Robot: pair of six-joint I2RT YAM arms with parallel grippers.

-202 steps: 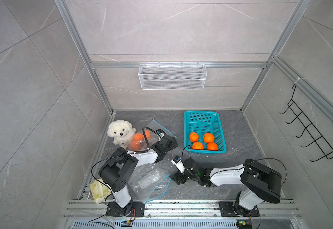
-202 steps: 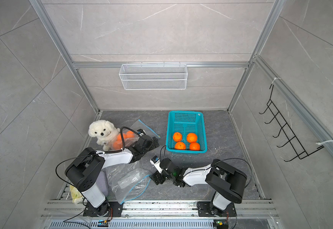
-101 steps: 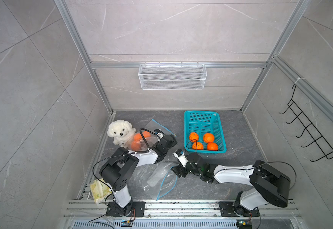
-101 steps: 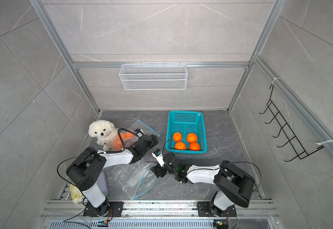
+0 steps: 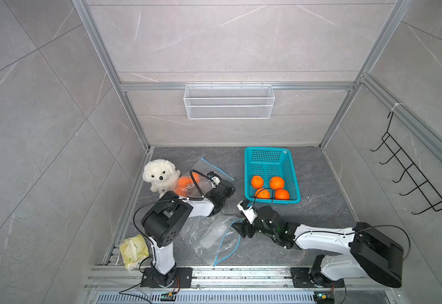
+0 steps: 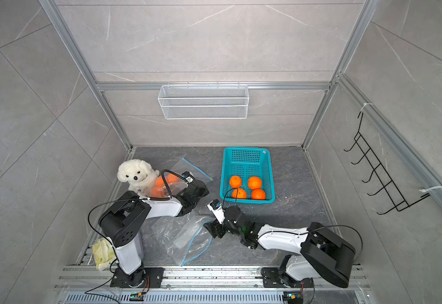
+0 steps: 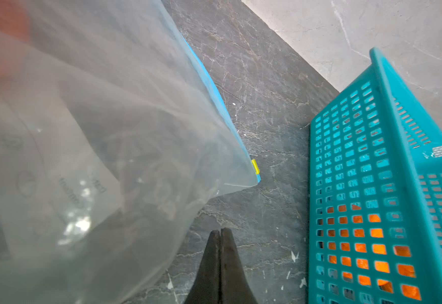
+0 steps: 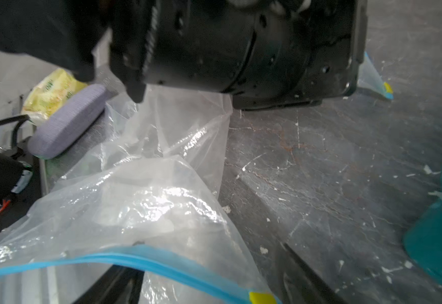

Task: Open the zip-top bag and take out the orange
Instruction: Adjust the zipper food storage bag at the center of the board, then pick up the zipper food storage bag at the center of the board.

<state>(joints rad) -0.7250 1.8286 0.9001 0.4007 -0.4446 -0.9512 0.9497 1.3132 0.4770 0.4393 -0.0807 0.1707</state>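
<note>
A clear zip-top bag [image 5: 201, 172] with oranges inside lies at the back left, seen in both top views [image 6: 183, 168]. My left gripper [image 5: 225, 189] is beside its near edge. In the left wrist view the left gripper [image 7: 220, 233] is shut on nothing, above bare floor, with the bag [image 7: 109, 131] beside it. A second, crumpled bag [image 5: 214, 237] lies in the front middle, its blue zip curved open. My right gripper [image 8: 206, 279] is open, and this bag's blue zip rim [image 8: 162, 260] passes between its fingers [image 8: 301, 273].
A teal basket [image 5: 267, 149] holding several oranges stands at the back right. A white plush dog [image 5: 160, 175] sits against the left wall. A yellow-green packet [image 5: 134, 248] and a grey case [image 8: 67, 123] lie near the left arm's base. A wire basket [image 5: 229, 101] hangs on the back wall.
My left gripper has gone from open to shut beside the bag with the oranges. My right gripper has shifted slightly towards the back, and the front bag's mouth has shifted with it.
</note>
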